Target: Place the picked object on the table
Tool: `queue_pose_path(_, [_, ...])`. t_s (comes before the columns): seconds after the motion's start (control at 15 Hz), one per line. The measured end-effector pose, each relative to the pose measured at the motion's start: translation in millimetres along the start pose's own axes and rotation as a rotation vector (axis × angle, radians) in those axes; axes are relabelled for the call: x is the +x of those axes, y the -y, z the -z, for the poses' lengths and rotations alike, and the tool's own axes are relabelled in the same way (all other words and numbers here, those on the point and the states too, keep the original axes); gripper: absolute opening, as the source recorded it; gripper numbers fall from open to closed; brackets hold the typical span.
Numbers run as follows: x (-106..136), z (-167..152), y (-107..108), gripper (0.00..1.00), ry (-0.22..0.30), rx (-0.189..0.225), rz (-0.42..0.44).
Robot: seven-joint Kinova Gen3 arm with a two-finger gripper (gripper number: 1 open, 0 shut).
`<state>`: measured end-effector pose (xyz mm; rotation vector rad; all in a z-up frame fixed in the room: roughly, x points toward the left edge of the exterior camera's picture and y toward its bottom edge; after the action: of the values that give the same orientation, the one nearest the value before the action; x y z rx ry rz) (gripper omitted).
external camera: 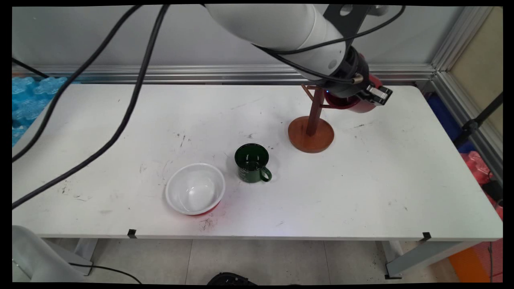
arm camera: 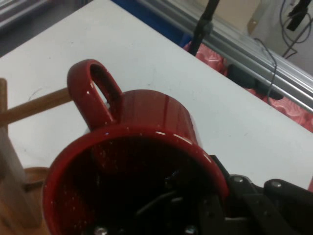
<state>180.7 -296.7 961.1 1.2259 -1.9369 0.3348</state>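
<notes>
Gripper (external camera: pixel 363 98) clamped on the rim of a red mug (external camera: pixel 353 105), held in the air beside the wooden mug stand (external camera: pixel 311 132) at the far right of the table (external camera: pixel 361 192).

From my station I note the following. In the main view the wrist and its cables cover most of the mug and the top of the stand; only the mug's lower side shows. In the hand view one finger (arm camera: pixel 254 200) lies outside the rim and the other is lost in the dark interior. The mug (arm camera: pixel 142 161) is tilted, handle up, just beside a peg (arm camera: pixel 34 108) of the stand; I cannot tell whether the peg is through the handle. The arm reaches in from the upper left, hand angled down and rightward. A green mug (external camera: pixel 252 163) and a white bowl (external camera: pixel 195 188) stand well apart from it, nearer the front.
</notes>
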Motion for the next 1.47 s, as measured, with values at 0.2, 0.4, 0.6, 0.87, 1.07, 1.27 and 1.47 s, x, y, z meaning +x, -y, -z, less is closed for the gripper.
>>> queue_pose_path(0.2, [2.8,7.9,-0.4,0.00,-0.012,-0.016,-0.023])
queue_pose_path(0.4, [4.1,16.7,1.4,0.00,-0.013,-0.031,-0.058])
queue_pose_path(0.6, [3.3,29.1,6.8,0.00,-0.008,-0.047,-0.133])
queue_pose_path(0.87, [-0.8,51.5,20.5,0.00,0.011,-0.065,-0.231])
queue_pose_path(1.07, [-3.5,67.2,31.4,0.00,0.025,-0.071,-0.286])
queue_pose_path(1.27, [-7.9,86.7,46.6,0.00,0.047,-0.078,-0.353])
queue_pose_path(1.47, [-11.9,104.2,65.2,0.00,0.072,-0.072,-0.412])
